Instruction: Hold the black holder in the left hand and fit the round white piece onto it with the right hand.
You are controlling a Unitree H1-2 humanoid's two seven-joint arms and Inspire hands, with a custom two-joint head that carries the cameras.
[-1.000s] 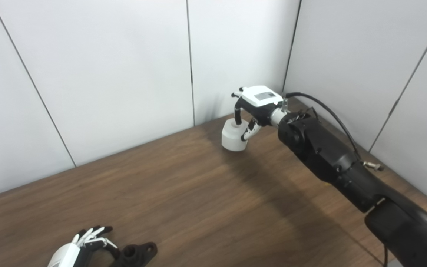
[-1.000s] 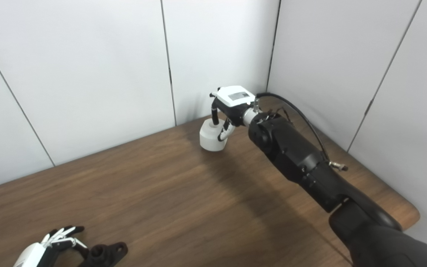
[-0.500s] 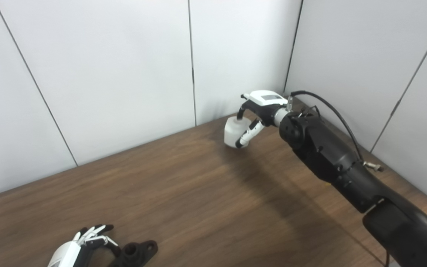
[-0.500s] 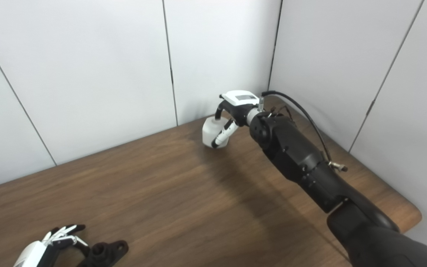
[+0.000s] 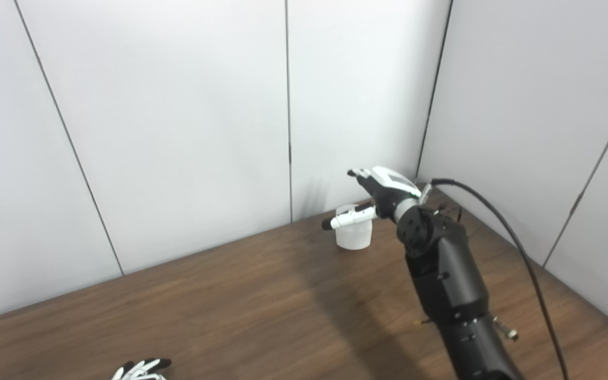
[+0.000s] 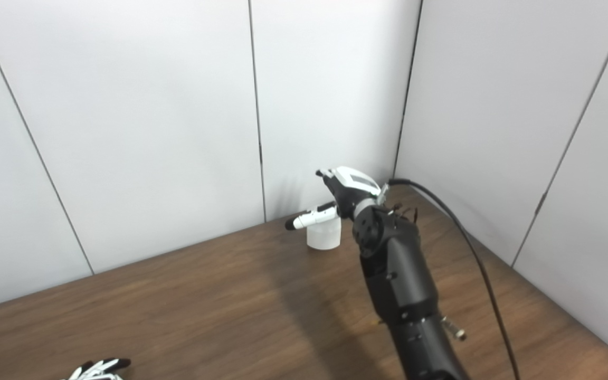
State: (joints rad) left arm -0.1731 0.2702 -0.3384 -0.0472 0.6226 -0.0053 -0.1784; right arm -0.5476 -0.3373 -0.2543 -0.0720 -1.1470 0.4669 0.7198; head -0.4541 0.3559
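Left eye view, one round white piece (image 5: 353, 236) on table (image 5: 230, 301), right robot hand (image 5: 380, 192) spread above it, left robot hand (image 5: 140, 368) state unclear

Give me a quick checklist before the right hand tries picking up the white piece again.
1. Round white piece upright on the table: ok.
2. Right hand gripping the piece: not ok, fingers spread, one lying across its top.
3. Wall clearance behind the piece: cannot tell.
4. Black holder in view: not ok, out of frame.
5. Left hand holding the holder: cannot tell, only fingertips show at the bottom edge.
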